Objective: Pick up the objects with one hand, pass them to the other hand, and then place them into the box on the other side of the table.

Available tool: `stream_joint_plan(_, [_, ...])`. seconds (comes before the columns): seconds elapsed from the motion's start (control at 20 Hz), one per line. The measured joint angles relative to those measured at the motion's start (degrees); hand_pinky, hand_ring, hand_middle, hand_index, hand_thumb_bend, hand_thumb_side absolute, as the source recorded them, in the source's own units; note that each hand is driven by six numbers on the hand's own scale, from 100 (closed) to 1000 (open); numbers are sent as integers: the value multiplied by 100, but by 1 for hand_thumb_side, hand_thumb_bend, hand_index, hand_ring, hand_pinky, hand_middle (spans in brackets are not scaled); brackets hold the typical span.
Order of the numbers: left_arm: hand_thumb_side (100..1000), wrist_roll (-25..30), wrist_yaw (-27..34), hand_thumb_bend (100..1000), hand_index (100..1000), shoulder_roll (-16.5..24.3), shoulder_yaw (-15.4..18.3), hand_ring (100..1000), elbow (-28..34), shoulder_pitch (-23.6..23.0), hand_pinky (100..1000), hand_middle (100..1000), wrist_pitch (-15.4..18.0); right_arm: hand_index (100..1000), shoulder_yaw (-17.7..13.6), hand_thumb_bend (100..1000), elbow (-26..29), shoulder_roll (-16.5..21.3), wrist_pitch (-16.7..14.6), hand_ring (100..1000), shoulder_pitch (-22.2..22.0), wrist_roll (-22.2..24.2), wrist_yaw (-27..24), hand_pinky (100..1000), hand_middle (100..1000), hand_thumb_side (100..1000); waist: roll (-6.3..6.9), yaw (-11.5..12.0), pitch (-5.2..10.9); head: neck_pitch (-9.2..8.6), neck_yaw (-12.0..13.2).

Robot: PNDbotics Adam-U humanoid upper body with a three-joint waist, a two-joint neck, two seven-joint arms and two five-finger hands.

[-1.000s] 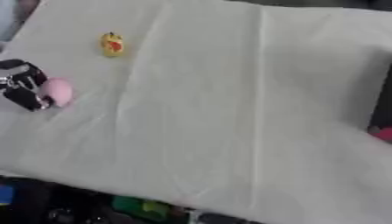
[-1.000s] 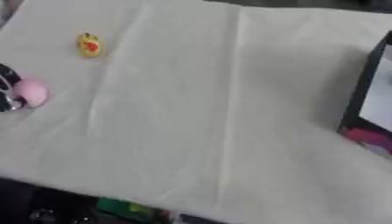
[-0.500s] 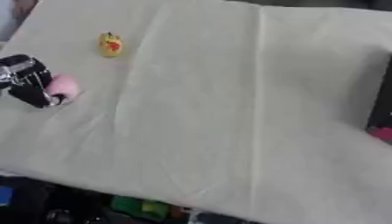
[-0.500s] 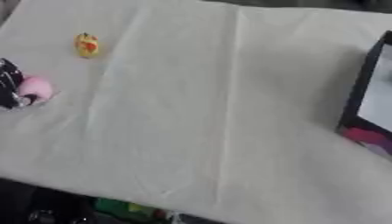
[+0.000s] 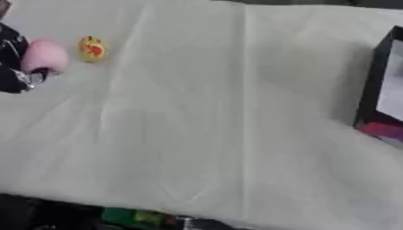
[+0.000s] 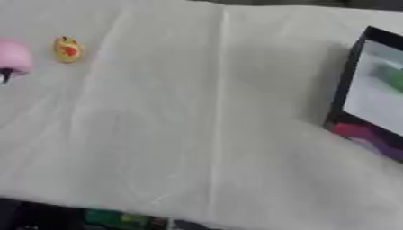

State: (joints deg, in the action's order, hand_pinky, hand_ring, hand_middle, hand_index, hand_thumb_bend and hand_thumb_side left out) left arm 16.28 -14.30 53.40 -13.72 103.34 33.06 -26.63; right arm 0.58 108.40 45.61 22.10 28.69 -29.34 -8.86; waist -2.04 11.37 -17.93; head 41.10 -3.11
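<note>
The left hand (image 5: pixel 14 63) shows at the left edge of the left eye view, black with a bit of silver, its fingers curled round a soft pink object (image 5: pixel 45 55) that sits at the hand's right side; in the right eye view almost only the pink object shows, with a dark sliver of the hand below it; the pink object is held up above the cloth; just to its right, apart from it, a small yellow object with a red spot (image 5: pixel 92 48) lies on the white cloth (image 5: pixel 220 117) that covers the table; the cloth has long creases running from the far edge toward the near edge; well apart, at the right edge, stands the box (image 6: pixel 370 90), dark-walled with a pale inside, with something green (image 6: pixel 390 77) in it and something magenta (image 6: pixel 358 132) at its near lower side; what these two are cannot be made out; the right hand shows in neither view, so nothing can be said of its fingers; below the near edge of the cloth, dark shapes and a green thing (image 5: pixel 130 217) show.
</note>
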Motion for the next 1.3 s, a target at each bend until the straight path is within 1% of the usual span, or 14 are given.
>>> stream_joint_plan(0.15, [100, -173, -276, 100, 437, -308, -56, 467, 365, 88, 592, 442, 21, 836, 284, 220, 205, -69, 151, 694, 389, 377, 105, 819, 705, 330, -27, 1, 24, -42, -126])
stream_joint_plan(0.3, [100, -342, -710, 100, 439, -754, -150, 464, 532, 181, 588, 441, 86, 840, 651, 246, 391, -270, 353, 699, 874, 907, 292, 819, 715, 313, -45, -1, 45, -47, -205])
stream_joint_plan(0.5, [100, -608, -1361, 100, 440, -1374, -277, 460, 545, 220, 581, 437, 268, 843, 1189, 283, 495, -726, 587, 707, 1573, 1758, 632, 817, 729, 294, -76, -27, 59, -47, -252])
stream_joint_plan(0.65, [100, -836, -1819, 100, 440, -1797, -355, 457, 474, 223, 570, 435, 486, 849, 1579, 306, 476, -1146, 786, 713, 2006, 2493, 1067, 817, 741, 276, -99, -41, 61, -47, -280])
stream_joint_plan(0.7, [100, -921, -1945, 100, 440, -1923, -373, 456, 441, 225, 567, 433, 561, 850, 1695, 320, 436, -1299, 837, 716, 2123, 2733, 1252, 818, 744, 257, -107, -44, 66, -47, -295])
stream_joint_plan(0.8, [100, -1084, -2120, 100, 438, -2138, -409, 452, 366, 227, 560, 430, 687, 855, 1900, 335, 316, -1604, 898, 719, 2298, 3169, 1636, 817, 750, 246, -125, -46, 81, -47, -326])
stream_joint_plan(0.95, [100, -1320, -2269, 100, 436, -2412, -443, 446, 255, 235, 551, 424, 824, 871, 2139, 378, 69, -2047, 895, 728, 2434, 3664, 2143, 819, 760, 209, -128, -46, 89, -47, -389])
stream_joint_plan(1.15, [100, -1602, -2381, 100, 436, -2666, -504, 444, 135, 254, 548, 422, 963, 875, 2359, 390, -231, -2492, 770, 731, 2517, 4120, 2730, 819, 762, 201, -144, -46, 89, -49, -455])
stream_joint_plan(1.2, [100, -1648, -2389, 100, 434, -2696, -510, 435, 114, 255, 539, 414, 987, 882, 2383, 418, -282, -2554, 740, 737, 2529, 4192, 2838, 819, 765, 170, -147, -46, 89, -49, -462])
stream_joint_plan(1.3, [100, -1774, -2402, 100, 434, -2782, -522, 433, 102, 259, 536, 412, 1044, 883, 2459, 431, -426, -2722, 709, 738, 2586, 4321, 3075, 818, 766, 160, -148, -46, 90, -49, -483])
